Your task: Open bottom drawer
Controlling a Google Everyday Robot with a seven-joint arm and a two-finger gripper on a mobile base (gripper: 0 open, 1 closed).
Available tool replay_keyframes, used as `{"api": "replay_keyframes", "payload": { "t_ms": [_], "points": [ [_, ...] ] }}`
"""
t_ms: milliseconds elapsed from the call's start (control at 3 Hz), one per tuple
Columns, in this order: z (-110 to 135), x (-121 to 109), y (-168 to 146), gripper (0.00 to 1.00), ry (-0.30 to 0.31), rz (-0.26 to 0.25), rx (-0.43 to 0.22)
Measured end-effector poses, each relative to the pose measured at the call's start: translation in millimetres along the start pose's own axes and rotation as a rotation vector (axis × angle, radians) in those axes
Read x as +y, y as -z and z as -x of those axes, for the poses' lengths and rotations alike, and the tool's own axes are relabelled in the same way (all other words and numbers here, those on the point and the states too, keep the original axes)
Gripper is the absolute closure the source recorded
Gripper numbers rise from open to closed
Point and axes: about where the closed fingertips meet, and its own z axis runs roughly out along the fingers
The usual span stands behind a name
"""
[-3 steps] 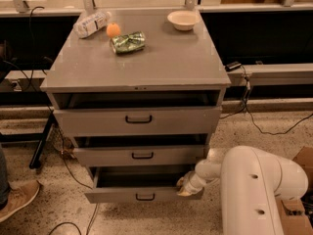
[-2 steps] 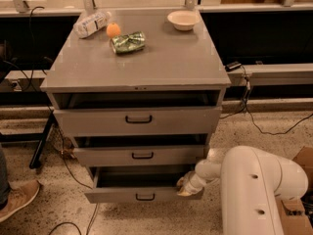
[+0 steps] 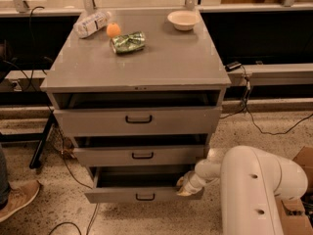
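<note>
Reaching in low from the right, the gripper (image 3: pixel 187 186) sat at the right end of the bottom drawer (image 3: pixel 117 195); its grasp could not be told. That drawer stood partly pulled out at the foot of the cabinet (image 3: pixel 146 65), beneath the middle drawer (image 3: pixel 107 156).

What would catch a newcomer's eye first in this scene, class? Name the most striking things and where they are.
The bulky white robot arm fills the lower right corner, its gripper at the right end of the bottom drawer, which stands partly open. On the cabinet top sit a bottle, an orange, a green packet and a white bowl.
</note>
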Motion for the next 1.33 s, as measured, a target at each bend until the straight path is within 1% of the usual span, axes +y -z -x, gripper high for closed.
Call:
{"api": "replay_keyframes", "payload": {
  "t_ms": [333, 667, 1000, 1333],
  "points": [
    [0.6, 1.9, -1.9, 0.11, 0.0, 0.004, -0.001],
    [0.9, 3.2, -3.2, 0.0, 0.0, 0.006, -0.002],
    [-0.2, 4.4, -4.7, 0.0, -0.003, 0.012, -0.004],
    [-5.7, 10.2, -12.0, 0.0, -0.014, 0.043, -0.016]
  ]
}}
